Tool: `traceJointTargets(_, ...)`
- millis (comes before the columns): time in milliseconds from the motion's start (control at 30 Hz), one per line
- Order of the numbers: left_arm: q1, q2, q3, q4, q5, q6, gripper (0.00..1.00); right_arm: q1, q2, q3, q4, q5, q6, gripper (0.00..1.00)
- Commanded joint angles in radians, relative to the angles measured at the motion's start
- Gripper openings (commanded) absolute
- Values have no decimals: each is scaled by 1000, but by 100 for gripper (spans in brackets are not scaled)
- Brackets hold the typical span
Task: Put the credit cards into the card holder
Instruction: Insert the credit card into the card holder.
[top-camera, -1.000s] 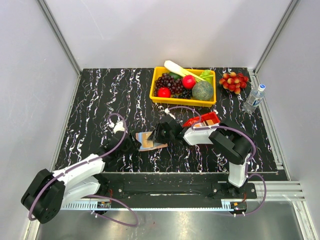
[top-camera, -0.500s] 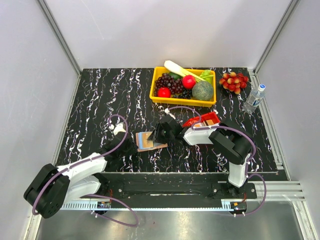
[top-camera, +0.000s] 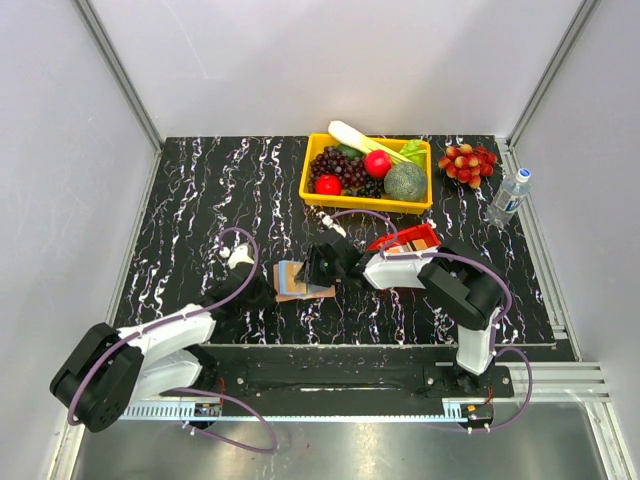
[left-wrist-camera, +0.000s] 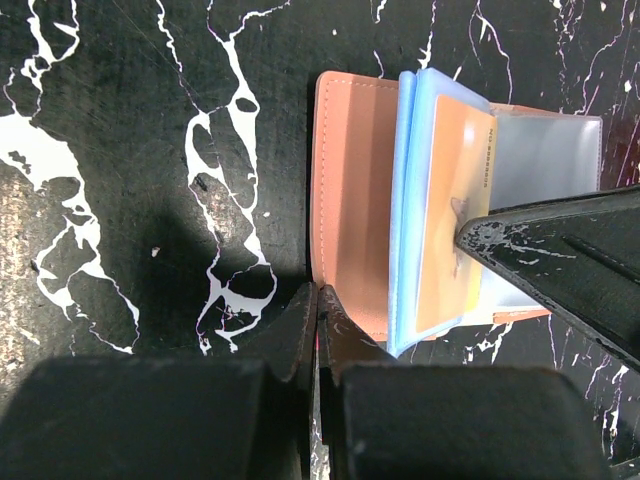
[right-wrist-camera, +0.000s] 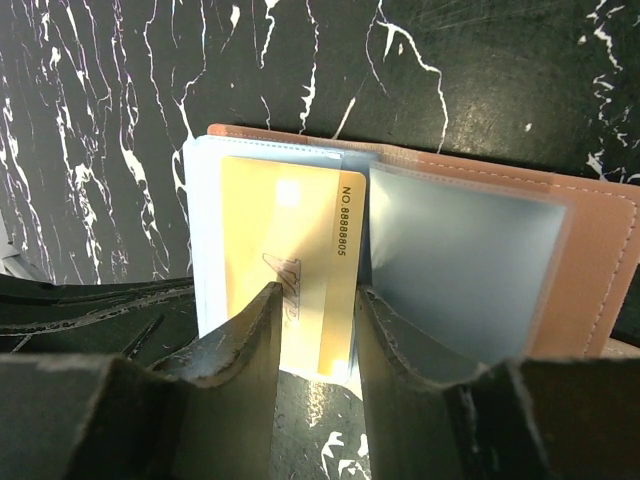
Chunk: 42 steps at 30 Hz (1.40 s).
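Note:
The salmon-pink card holder (top-camera: 292, 281) lies open on the black marble table, its pale blue sleeves facing up. My left gripper (left-wrist-camera: 318, 300) is shut on the near edge of its pink cover (left-wrist-camera: 350, 180). A gold credit card (right-wrist-camera: 290, 240) sits partly inside a blue sleeve. My right gripper (right-wrist-camera: 318, 300) is open, its two fingers over the card's near end, closer together than the card is wide. One right finger (left-wrist-camera: 560, 250) crosses the clear sleeves in the left wrist view. More cards (top-camera: 417, 241) lie in the small red tray (top-camera: 390, 243).
A yellow basket (top-camera: 310, 185) of fruit and vegetables stands at the back. Red grapes (top-camera: 467, 160) and a water bottle (top-camera: 509, 196) are at the back right. The red tray is just right of my right arm's wrist.
My left gripper has come right to the card holder's left edge. The card holder has settled flatter and shifted slightly, with the right gripper staying over it.

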Motion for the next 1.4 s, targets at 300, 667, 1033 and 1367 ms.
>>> traceJointTargets(300, -5, 17, 18, 59, 47, 13, 0, 46, -66, -52, 120, -34, -47, 31)
traceJointTargets(667, -5, 38, 38, 76, 76, 41, 0, 53, -43, -13, 137, -82, -149, 25)
traceJointTargets(1033, -5, 4, 40, 27, 50, 44, 0, 48, -63, -3, 30, 23, -134, 40)
traceJointTargets(1367, -3, -95, 52, -21, 36, 76, 0, -39, -218, -43, -59, 62, -163, 48)
